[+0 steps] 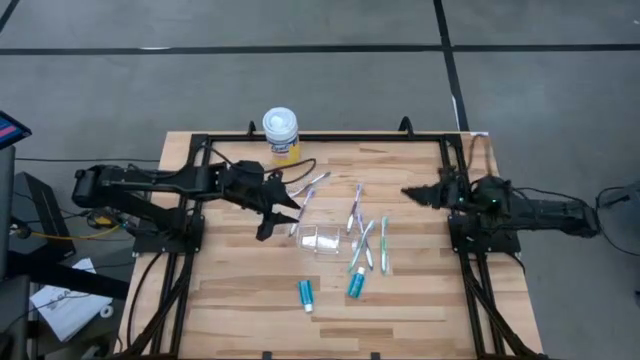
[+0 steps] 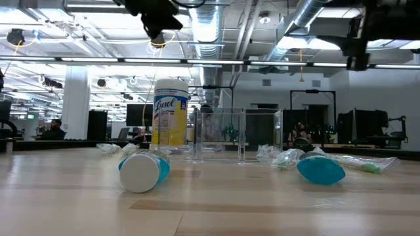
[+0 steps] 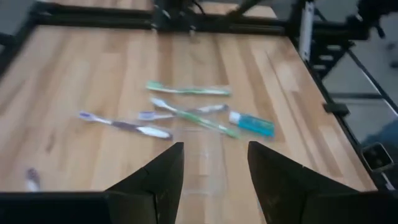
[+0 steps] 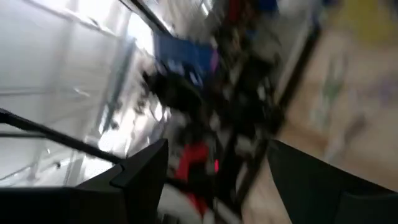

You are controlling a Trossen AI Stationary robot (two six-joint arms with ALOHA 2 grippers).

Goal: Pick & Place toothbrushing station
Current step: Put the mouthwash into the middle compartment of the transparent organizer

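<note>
A small clear plastic cup [image 1: 320,240] rests on the wooden table near its middle; in the low view the cup [image 2: 220,134] stands behind the tubes. Several thin toothbrushes lie flat around it, two [image 1: 310,190] to its far left, others [image 1: 366,245] to its right. Two blue toothpaste tubes [image 1: 306,295] [image 1: 356,285] lie nearer the front edge. My left gripper [image 1: 275,215] hangs open above the table just left of the cup, slanting down toward it, and its fingers [image 3: 168,174] hold nothing. My right gripper [image 1: 415,193] moves, open, at the table's right side, raised and level.
A yellow wipes canister with a white lid [image 1: 281,133] stands at the far edge. A black frame [image 1: 320,138] runs along the table's far, left and right edges. Bare wood lies at the near left [image 1: 230,300].
</note>
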